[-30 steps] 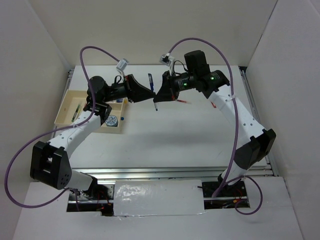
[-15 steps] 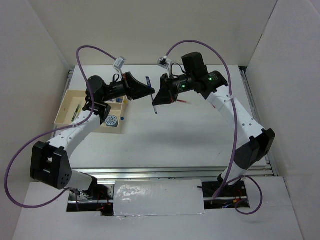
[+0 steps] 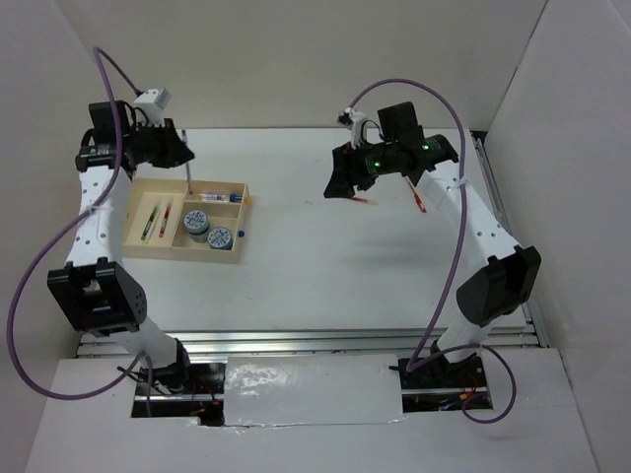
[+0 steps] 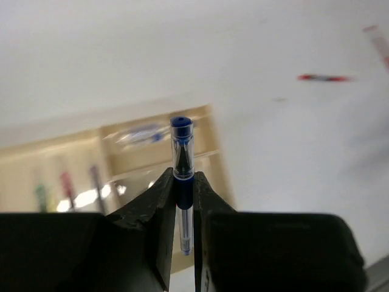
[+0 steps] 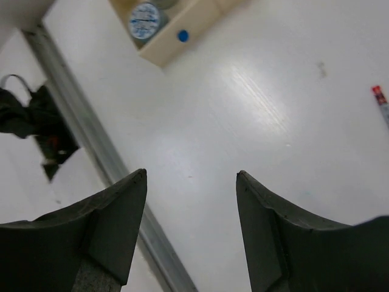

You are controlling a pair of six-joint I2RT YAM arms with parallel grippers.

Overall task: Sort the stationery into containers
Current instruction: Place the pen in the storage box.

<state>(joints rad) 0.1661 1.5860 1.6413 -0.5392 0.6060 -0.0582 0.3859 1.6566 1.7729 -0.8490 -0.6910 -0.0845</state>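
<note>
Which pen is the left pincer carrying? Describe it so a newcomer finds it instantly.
Find the tan tray at the left side of the table; the left pincer hangs near its far edge. Clamped in it is a clear pen with a blue end. It is the only pen held in the air; the other pens lie flat in the tray or on the table.

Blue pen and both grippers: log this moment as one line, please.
left gripper: shut on blue pen, near tray | right gripper: open, empty | red pen: on table
</note>
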